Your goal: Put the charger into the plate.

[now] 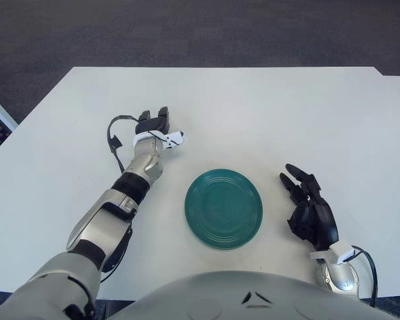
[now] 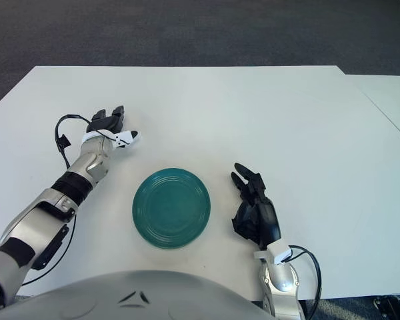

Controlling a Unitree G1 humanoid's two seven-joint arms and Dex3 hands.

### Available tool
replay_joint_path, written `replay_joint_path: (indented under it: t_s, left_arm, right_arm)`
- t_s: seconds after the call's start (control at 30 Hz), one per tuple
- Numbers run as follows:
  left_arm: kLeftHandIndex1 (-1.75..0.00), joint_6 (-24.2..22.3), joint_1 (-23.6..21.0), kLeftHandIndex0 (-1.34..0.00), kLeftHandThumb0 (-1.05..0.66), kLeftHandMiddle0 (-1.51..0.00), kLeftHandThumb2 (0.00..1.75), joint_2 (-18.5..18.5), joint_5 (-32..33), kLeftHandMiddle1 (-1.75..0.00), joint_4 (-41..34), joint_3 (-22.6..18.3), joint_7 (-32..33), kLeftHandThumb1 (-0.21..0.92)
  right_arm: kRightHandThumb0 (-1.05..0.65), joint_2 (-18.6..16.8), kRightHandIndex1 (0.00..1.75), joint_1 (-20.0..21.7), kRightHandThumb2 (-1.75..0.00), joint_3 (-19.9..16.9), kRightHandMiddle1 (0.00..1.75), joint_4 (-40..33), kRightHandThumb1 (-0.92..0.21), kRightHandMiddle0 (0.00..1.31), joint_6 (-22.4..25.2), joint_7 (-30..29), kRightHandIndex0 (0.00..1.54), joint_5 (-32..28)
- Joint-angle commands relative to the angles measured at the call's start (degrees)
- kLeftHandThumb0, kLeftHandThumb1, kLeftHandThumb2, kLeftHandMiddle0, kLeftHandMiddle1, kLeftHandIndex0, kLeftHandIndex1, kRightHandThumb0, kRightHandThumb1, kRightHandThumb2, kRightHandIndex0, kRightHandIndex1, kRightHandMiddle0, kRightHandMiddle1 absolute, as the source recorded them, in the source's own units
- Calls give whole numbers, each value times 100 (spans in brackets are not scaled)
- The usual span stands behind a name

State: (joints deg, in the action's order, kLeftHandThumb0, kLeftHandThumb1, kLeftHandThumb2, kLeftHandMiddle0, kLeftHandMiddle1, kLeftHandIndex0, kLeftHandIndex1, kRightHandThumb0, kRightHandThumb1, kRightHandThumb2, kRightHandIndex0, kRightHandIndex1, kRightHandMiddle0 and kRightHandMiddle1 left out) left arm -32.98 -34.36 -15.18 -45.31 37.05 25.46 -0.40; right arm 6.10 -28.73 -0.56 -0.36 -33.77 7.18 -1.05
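The white band on my left wrist is up and left of the green plate [image 1: 224, 208], about a hand's length from its rim. My left hand [image 1: 153, 123] is over the bare table with its dark fingers spread and holding nothing. No charger shows. The plate holds nothing. My right hand [image 1: 309, 207] shows to the right of the plate, fingers spread and holding nothing.
A black cable [image 1: 112, 139] loops out from my left wrist over the table. The white table [image 1: 273, 113] stretches wide behind the plate. Its far edge meets dark carpet [image 1: 200, 33], and its front edge is near my body.
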Motion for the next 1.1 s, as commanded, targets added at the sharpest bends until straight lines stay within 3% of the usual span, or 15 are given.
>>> replay_joint_path:
  t_s: [0.0, 0.13, 0.37, 0.47, 0.57, 1.07]
  left_arm:
    - [-9, -11, -415, -8, -105, -14, 78, 27, -24, -2, 261, 58, -7, 92]
    - [-8, 276, -691, -6, -105, -12, 79, 101, 94, -1, 935, 34, 221, 92]
    - [-8, 58, -706, -4, -105, -11, 80, 128, -12, 0, 906, 143, 219, 92]
    - [-8, -349, -649, -3, -105, -10, 80, 41, -186, 0, 243, 263, -188, 92]
    - [-8, -471, -633, -3, -105, -9, 82, -25, -239, 0, 34, 344, -365, 92]
    - [-1, -274, -946, 0, -105, 0, 83, 82, -131, 0, 722, 418, -385, 92]
  right_arm:
    - [-105, 25, 1, -102, -111, 24, 67, 243, -92, 2, 187, 1, 32, 120]
    - [-105, 25, 1, -93, -111, 28, 67, 262, -92, 2, 164, -7, 33, 147]
    - [-104, 20, 1, -81, -113, 9, 67, 302, -92, 1, 129, -116, 34, 310]
    - [-104, 14, 1, -85, -113, 15, 67, 271, -92, 1, 87, -56, 34, 167]
    - [-103, 8, 1, -90, -113, 25, 67, 231, -92, 1, 78, 17, 35, 14]
    - [-105, 13, 2, -108, -115, -3, 67, 214, -92, 4, 152, 44, 39, 54]
